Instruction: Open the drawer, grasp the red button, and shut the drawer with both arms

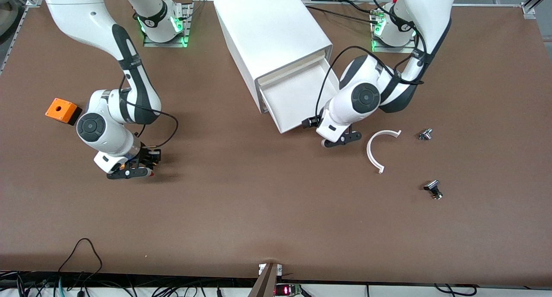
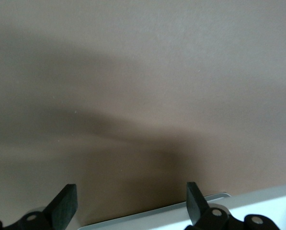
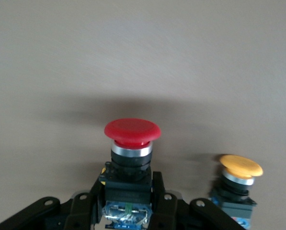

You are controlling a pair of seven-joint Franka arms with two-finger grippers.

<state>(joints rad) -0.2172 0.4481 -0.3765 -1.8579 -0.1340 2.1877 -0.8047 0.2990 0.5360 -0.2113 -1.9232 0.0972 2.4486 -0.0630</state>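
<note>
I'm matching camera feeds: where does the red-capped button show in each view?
Right wrist view: low centre, the button clamped in the right claw.
Front view: barely visible in that claw, toward the right arm's end of the table.
Left wrist view: not in it.
Shared landmark: the brown table surface.

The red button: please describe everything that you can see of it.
The red button has a glossy red mushroom cap, a silver collar and a black body with a blue base. The right end effector is shut on its body and holds it over the table, cap pointing away from the wrist. A yellow button is beside it.
</note>
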